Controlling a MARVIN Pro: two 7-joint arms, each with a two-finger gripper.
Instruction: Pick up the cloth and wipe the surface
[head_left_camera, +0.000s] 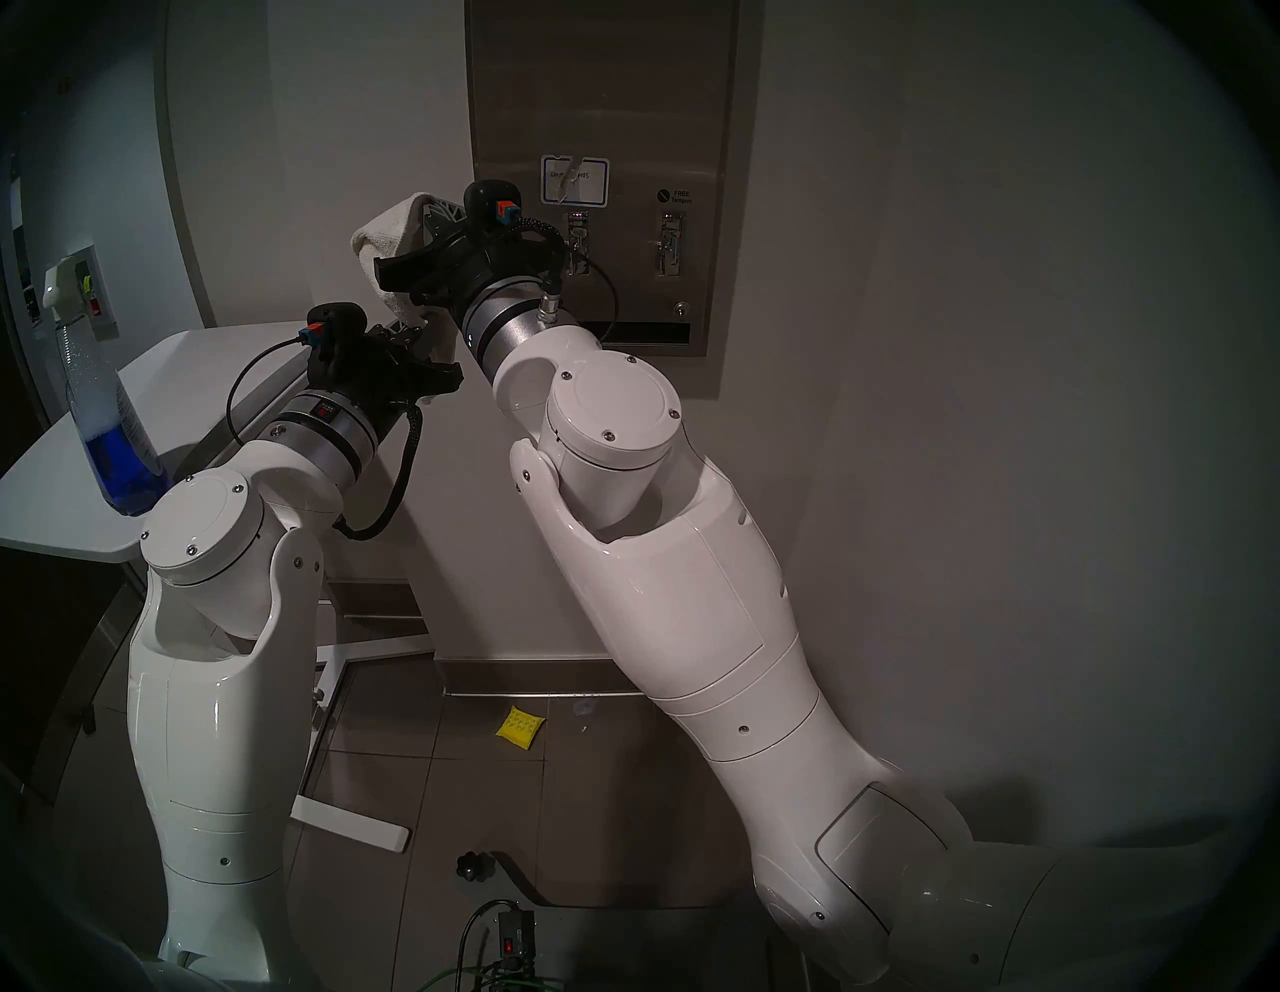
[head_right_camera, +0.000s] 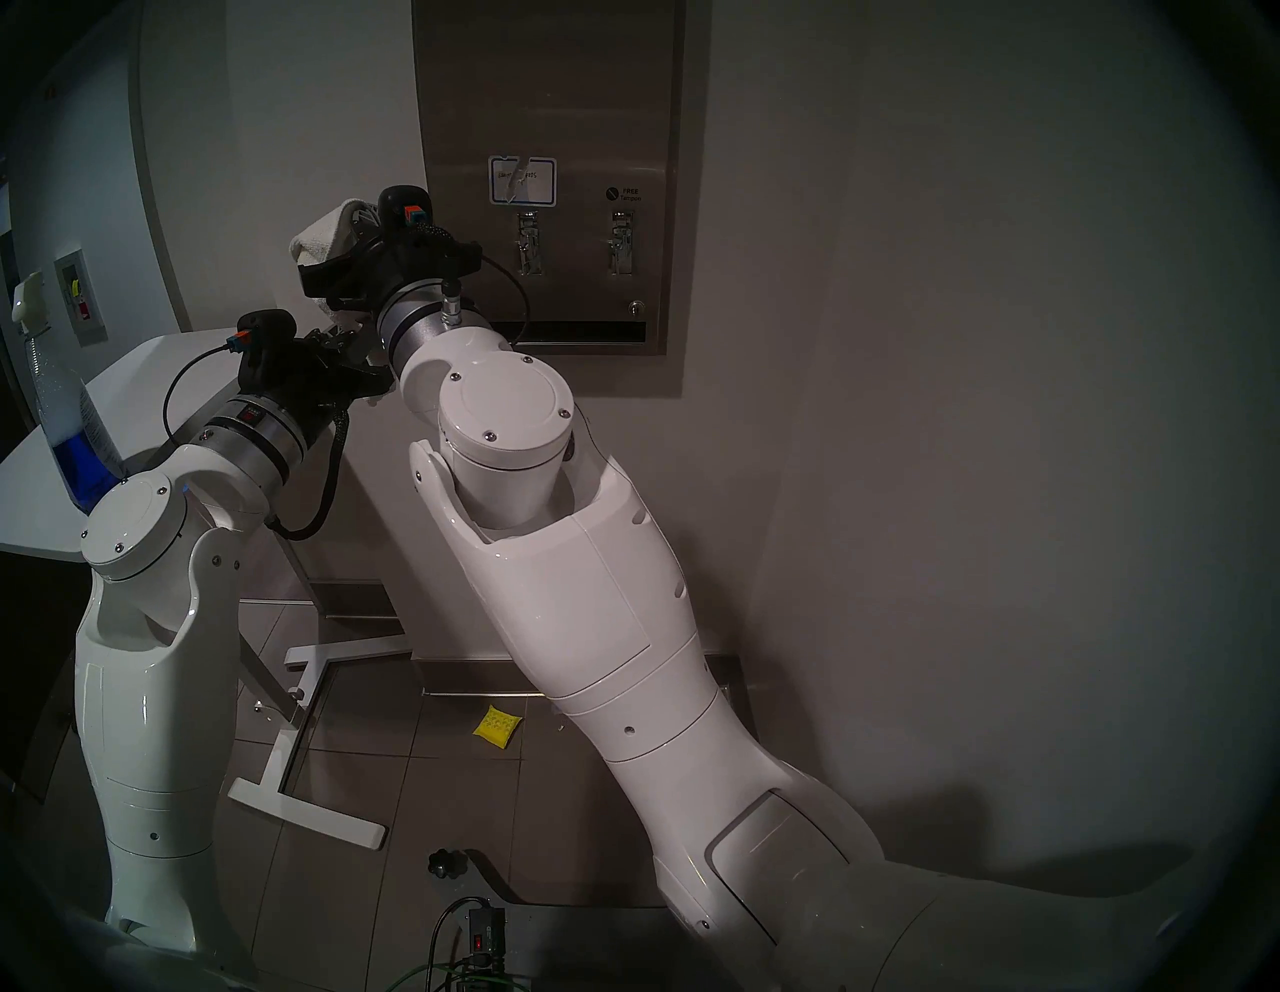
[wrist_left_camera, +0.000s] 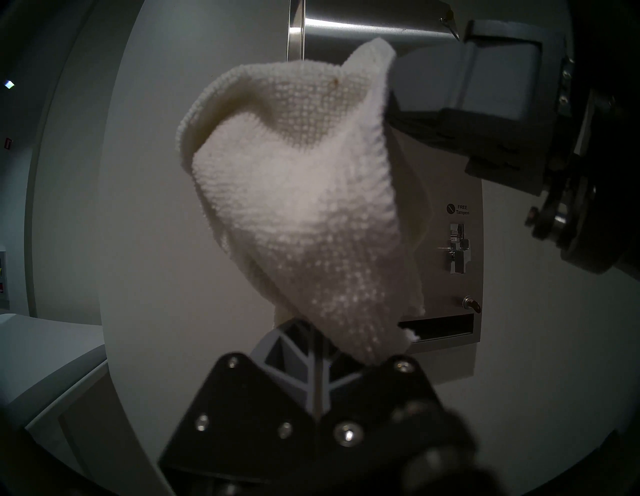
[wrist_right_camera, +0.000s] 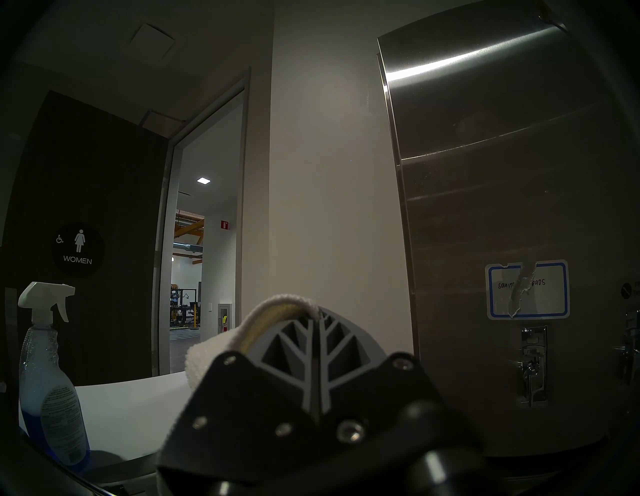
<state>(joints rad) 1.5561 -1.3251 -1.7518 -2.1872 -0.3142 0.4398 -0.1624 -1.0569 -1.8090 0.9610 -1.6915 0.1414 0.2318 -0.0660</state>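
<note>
While both arms are reaching fwd and upward, the L gripper (wrist_left_camera: 313, 332) is pinching the lower end of the cloth (wrist_left_camera: 304, 194), fingers pressed fully together. Above it and slightly further out, the R gripper (wrist_right_camera: 317, 313) is clamping the upper end of the same cloth, jaws likewise closed; terry is folding over its L finger, w/ a yellowish stripe showing at the fold. Cloth is hanging in the air between the two grippers, slack and bulging, clear of the counter (head_left_camera: 194, 374) and not touching the steel.

Below the arms, a yellow quilted pad (head_left_camera: 519, 727) is lying on the tiled floor (head_left_camera: 429, 776). Off to the L, a spray bottle (head_left_camera: 111, 429) w/ blue liquid is standing upright on the counter.

Beyond the grippers, the dispenser front (wrist_right_camera: 485, 173) is standing out from the wall, to the R of the cloth. On it, a torn blue-bordered label (wrist_right_camera: 528, 294) is showing above the L lever (wrist_right_camera: 533, 363); a second lever (head_left_camera: 670, 242) is showing under "FREE Tampon" lettering, w/ a dark slot (head_left_camera: 651, 334) along the bottom.
</note>
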